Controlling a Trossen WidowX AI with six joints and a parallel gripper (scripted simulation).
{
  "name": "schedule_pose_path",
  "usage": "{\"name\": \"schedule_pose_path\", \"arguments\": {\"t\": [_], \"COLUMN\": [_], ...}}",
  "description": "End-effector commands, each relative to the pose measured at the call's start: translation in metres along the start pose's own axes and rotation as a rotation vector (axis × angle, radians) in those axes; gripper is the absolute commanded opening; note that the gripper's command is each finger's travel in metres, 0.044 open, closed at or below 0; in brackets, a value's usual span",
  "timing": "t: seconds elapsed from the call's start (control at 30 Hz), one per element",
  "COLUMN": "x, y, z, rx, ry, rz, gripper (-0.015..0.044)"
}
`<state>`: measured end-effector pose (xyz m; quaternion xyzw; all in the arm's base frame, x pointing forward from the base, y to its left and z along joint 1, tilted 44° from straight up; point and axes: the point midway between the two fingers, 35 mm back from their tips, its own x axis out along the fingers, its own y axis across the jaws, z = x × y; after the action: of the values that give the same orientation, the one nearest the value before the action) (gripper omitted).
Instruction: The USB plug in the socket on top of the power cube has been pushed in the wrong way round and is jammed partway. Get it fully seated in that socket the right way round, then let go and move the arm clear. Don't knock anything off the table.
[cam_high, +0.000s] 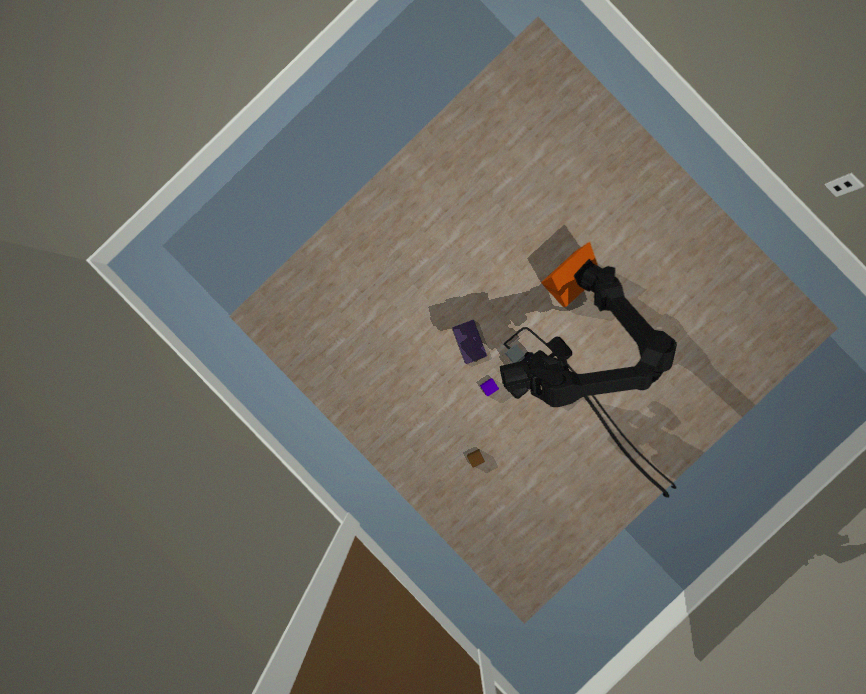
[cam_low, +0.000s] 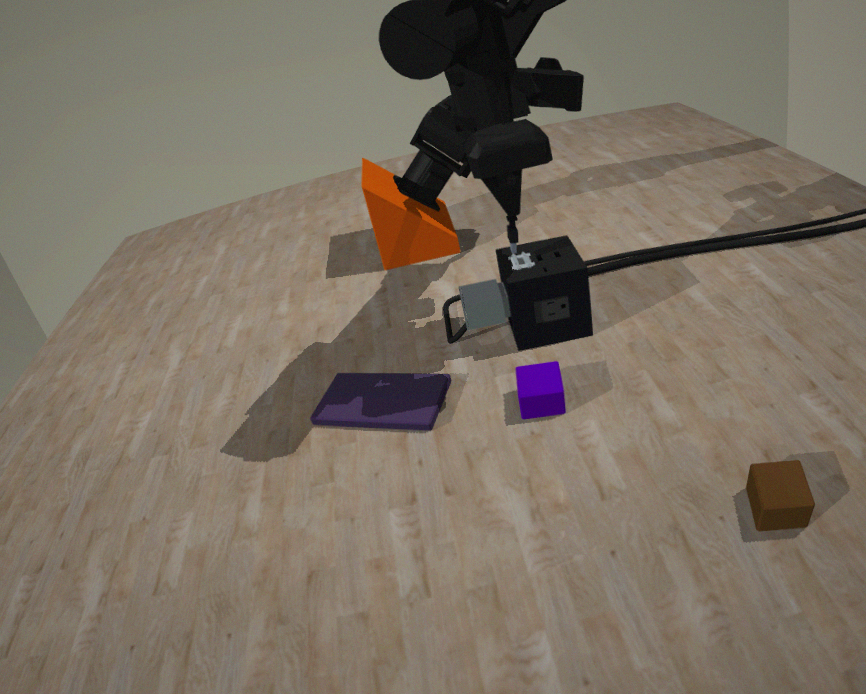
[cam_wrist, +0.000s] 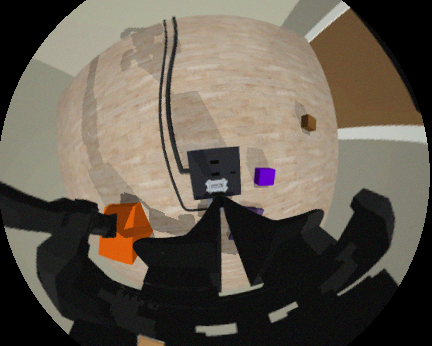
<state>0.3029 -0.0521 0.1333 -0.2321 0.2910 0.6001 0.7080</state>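
The black power cube (cam_low: 550, 294) (cam_wrist: 215, 164) stands mid-table with a white-rimmed USB socket (cam_low: 519, 260) (cam_wrist: 216, 186) on its top. My gripper (cam_low: 511, 225) (cam_wrist: 220, 201) points straight down over that socket and is shut on the small USB plug (cam_low: 512, 234). The plug's lower end hangs just above the socket rim; I cannot tell whether it touches. In the overhead view the gripper (cam_high: 517, 375) covers most of the cube. The plug is too small to tell which way round it faces.
A grey adapter (cam_low: 484, 303) (cam_high: 514, 352) with a black cable loop sticks out of the cube's left side. Two black cables (cam_low: 722, 242) run off right. A flat purple slab (cam_low: 383, 399), a purple cube (cam_low: 539, 390), a brown cube (cam_low: 779, 495) and an orange wedge (cam_low: 404, 216) lie around.
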Motion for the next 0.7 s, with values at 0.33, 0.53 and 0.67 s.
{"name": "schedule_pose_path", "arguments": {"t": [0.33, 0.53, 0.67], "x": [0.0018, 0.0025, 0.003], "y": [-0.0006, -0.0006, -0.0006], "z": [0.0013, 0.0016, 0.0019], "rx": [-0.008, -0.008, -0.008], "ry": [-0.015, -0.019, -0.022], "rz": [-0.003, -0.004, -0.004], "gripper": [0.0, 0.0, 0.0]}}
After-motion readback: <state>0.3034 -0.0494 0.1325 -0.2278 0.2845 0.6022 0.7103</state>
